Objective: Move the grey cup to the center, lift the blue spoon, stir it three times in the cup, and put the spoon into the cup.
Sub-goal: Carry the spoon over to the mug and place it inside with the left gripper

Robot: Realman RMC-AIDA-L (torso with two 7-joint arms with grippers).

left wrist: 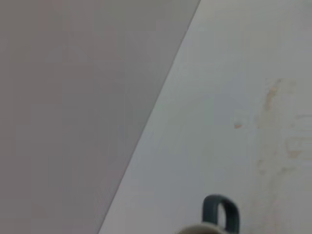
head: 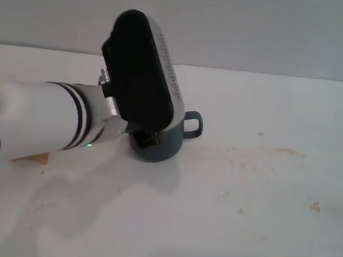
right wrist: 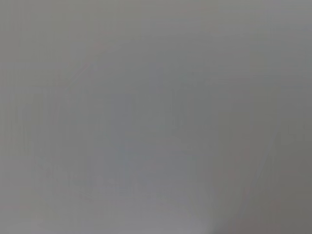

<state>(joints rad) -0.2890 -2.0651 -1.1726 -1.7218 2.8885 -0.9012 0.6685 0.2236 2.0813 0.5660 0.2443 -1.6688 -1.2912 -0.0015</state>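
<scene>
Evidently only step 1 is underway: the left end effector (head: 144, 139) sits over the grey cup (head: 168, 142) left of the table (head: 262, 202) center, its grip hidden; spoon unseen, stirring remains.

White table (head: 258, 239), faint tan stains; tan block (head: 30, 158) near left edge.

A stained white table (head: 263, 196) meets a plain grey wall (head: 265, 27).
</scene>
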